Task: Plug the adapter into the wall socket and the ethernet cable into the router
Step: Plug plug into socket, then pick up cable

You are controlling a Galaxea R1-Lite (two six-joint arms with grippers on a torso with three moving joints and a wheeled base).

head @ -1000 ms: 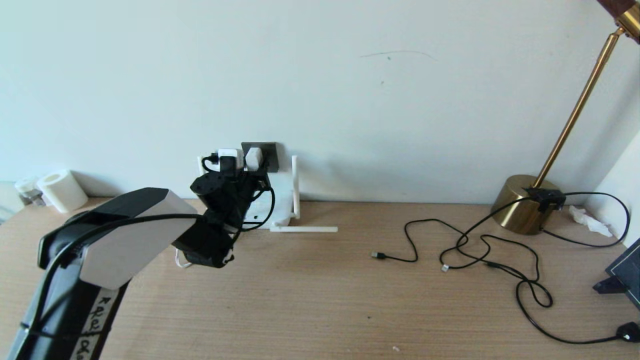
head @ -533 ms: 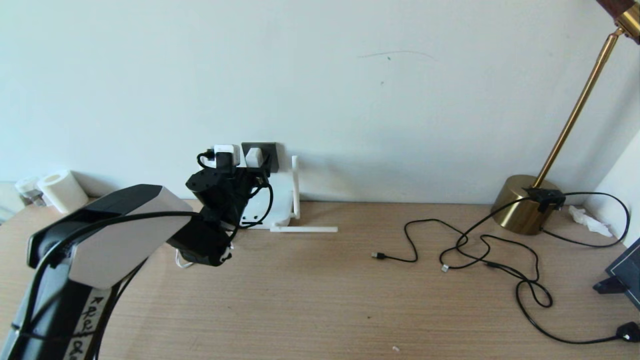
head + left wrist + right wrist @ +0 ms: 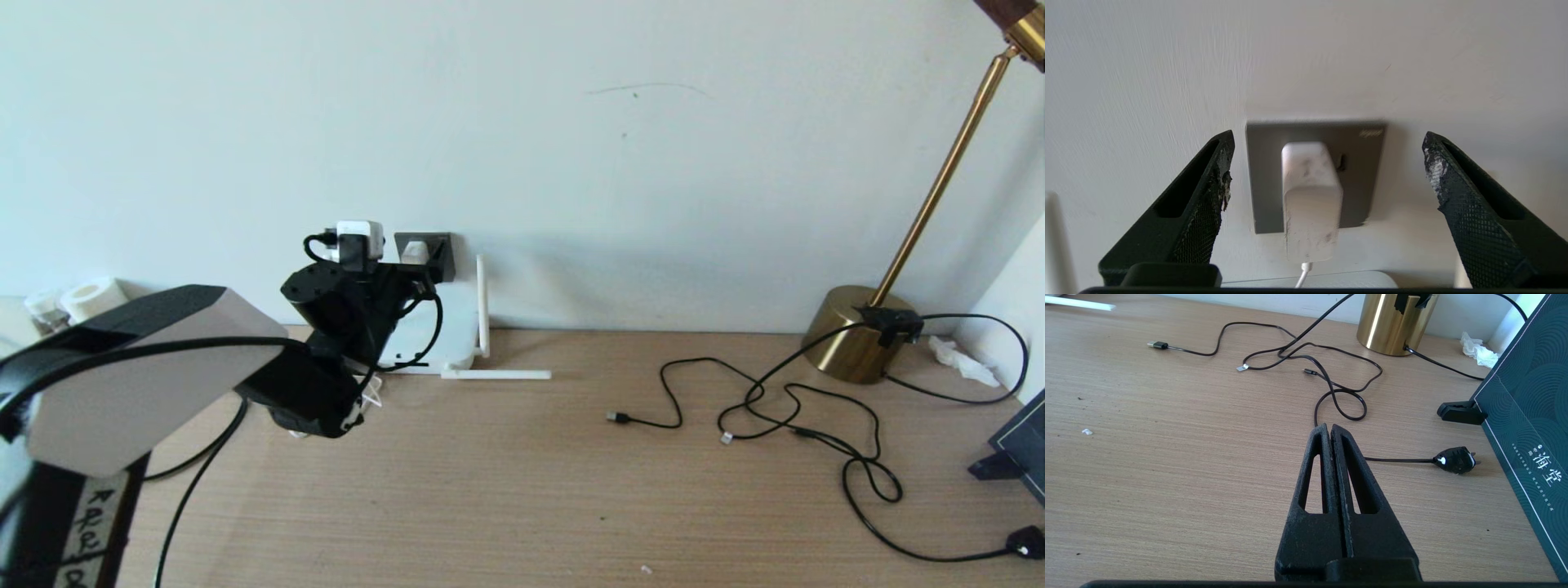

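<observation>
The white adapter (image 3: 1310, 200) sits plugged into the dark grey wall socket (image 3: 1363, 175), its thin white cord hanging down. My left gripper (image 3: 1327, 141) hovers open just in front of it, one finger on each side, touching nothing. In the head view the adapter (image 3: 415, 251) and socket (image 3: 434, 242) lie just beyond the left gripper (image 3: 408, 278). The white router (image 3: 447, 327) lies below the socket against the wall. A thick black cable (image 3: 192, 490) runs over the table under my left arm, its plug end hidden. My right gripper (image 3: 1329, 426) is shut and empty above the table's right side.
Thin black cords (image 3: 784, 408) sprawl across the right of the table, one ending in a black plug (image 3: 1455, 459). A brass lamp base (image 3: 853, 331) stands at the back right, a dark green box (image 3: 1531, 428) at the right edge, a white roll (image 3: 90, 298) at the back left.
My left arm has risen and drawn back to the left, away from the socket. The adapter stays in the socket. The black cable under the arm has come into view.
</observation>
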